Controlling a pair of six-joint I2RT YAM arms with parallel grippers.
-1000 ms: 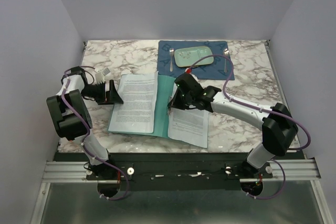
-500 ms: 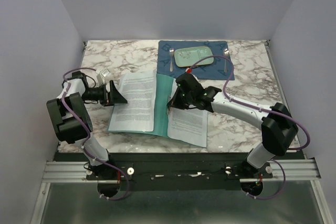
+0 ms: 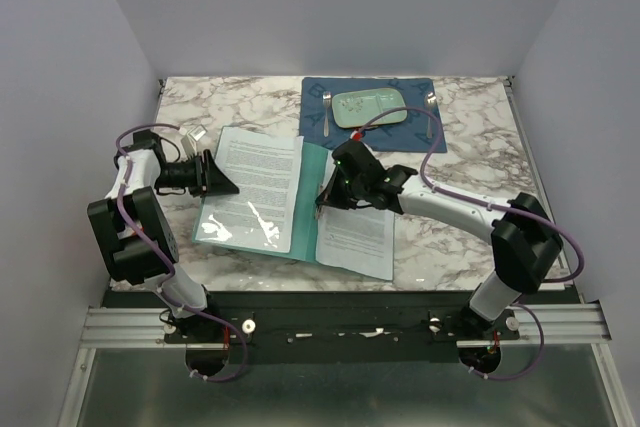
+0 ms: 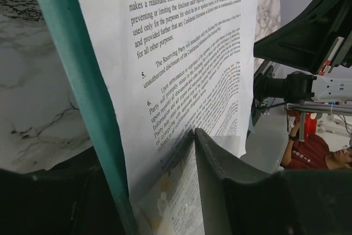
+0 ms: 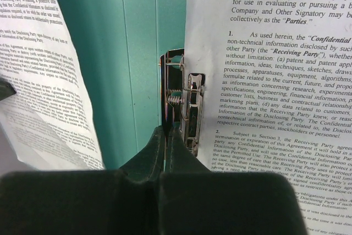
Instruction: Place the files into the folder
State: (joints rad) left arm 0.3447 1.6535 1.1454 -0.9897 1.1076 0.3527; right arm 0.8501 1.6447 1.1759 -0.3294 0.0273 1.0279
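The teal folder [image 3: 312, 197] lies open on the marble table. One of the files [image 3: 258, 177] rests on its left leaf and another [image 3: 358, 232] on its right leaf. My left gripper [image 3: 222, 179] is at the left leaf's outer edge. In the left wrist view the teal edge [image 4: 82, 81] and the printed sheet [image 4: 187, 53] run between its fingers, and one fingertip presses the paper. My right gripper [image 3: 328, 197] is over the centre crease. Its fingers [image 5: 168, 131] are shut on the thin lever of the folder's metal clip [image 5: 184, 103], beside the right sheet [image 5: 275, 53].
A dark blue placemat [image 3: 315, 87] lies at the back of the table with a pale green plate [image 3: 368, 107] on it and a fork on each side [image 3: 326, 112] [image 3: 430, 112]. Grey walls enclose the table on three sides.
My left gripper has gone from wide open to about half open and is still closing on the folder's left edge. The left leaf and its sheet have shifted and now show glare. The right arm has stayed put.
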